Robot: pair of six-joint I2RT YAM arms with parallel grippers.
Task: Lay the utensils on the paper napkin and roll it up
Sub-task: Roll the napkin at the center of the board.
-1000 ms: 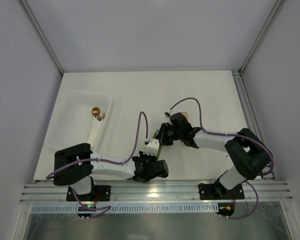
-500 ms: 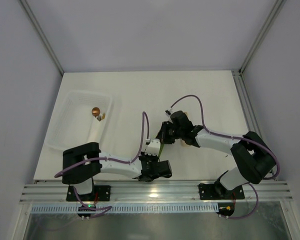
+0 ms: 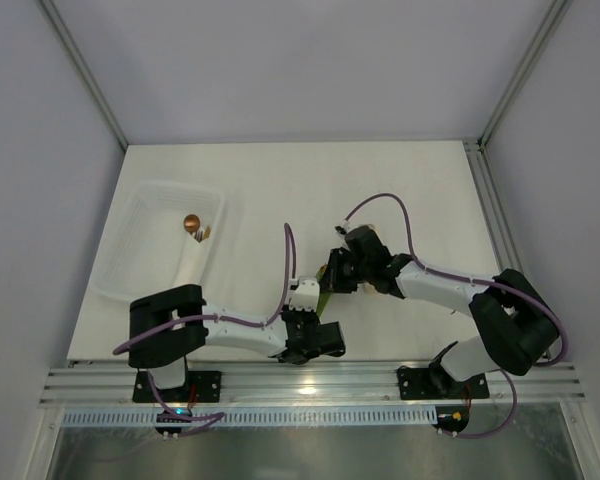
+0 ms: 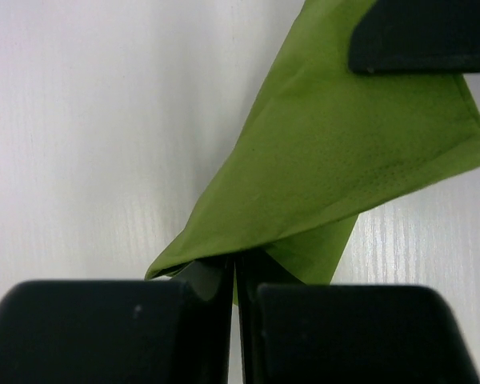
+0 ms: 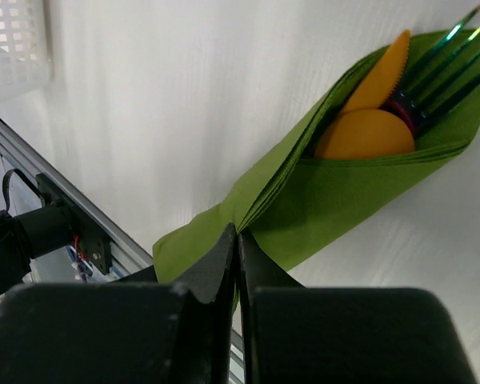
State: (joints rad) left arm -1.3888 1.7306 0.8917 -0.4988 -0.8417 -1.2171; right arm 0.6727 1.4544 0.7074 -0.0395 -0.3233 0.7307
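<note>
Left jaws clamp shut on the paper napkin's narrow end; right jaws pinch its folded edge; the utensils sit tucked inside on the surface.

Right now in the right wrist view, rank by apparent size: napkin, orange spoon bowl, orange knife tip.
1. paper napkin
2. orange spoon bowl
3. orange knife tip
The last two are partly hidden, so their order is unsure.

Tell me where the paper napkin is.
Top view: the paper napkin lies front-centre on the table, pinched by the left gripper and right gripper, wrapped around the utensils.
</note>
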